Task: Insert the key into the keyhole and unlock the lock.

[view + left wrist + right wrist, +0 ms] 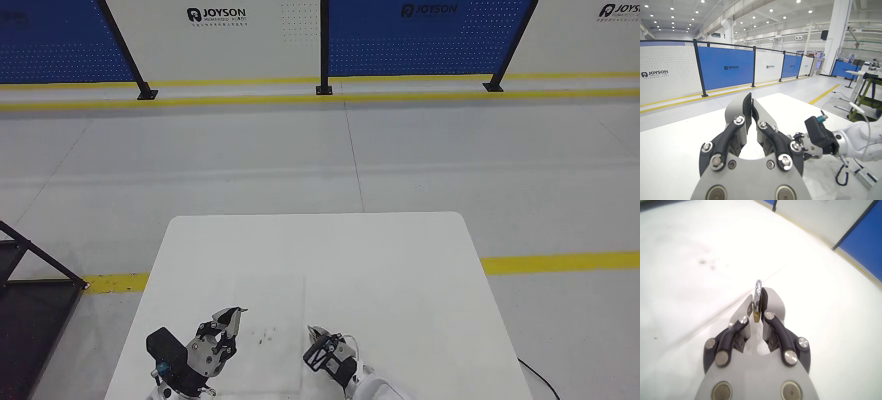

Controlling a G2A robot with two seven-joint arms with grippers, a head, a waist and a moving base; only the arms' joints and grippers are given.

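Nearest the lens, the right claw (758, 295) is clamped on the lock (757, 307), 1 pad against each flat side. The lock sits upright on edge between the pads, held off the table (819, 317). Its long axis runs in line with the fingers. The silver shackle points away from the wrist and sticks out just past the fingertips. The brass body points back toward the palm and fills the gap between the 2 fingers.

From above, the right claw (318, 345) hangs over the table (400, 260) at about 6 o'clock, near the front edge, with its tips aimed toward 11 o'clock. The left claw (236, 318) is at about 8 o'clock, aimed toward 1 o'clock. The 2 claws are near each other but apart, and a few dark specks (260, 336) lie on the white top between them.

In its own wrist view, the left claw (751, 100) has its black pads (746, 109) pressed together at the tips. Whether they pinch anything thin cannot be told. It is held above the table (677, 144), with the right arm (853, 140) beside it.
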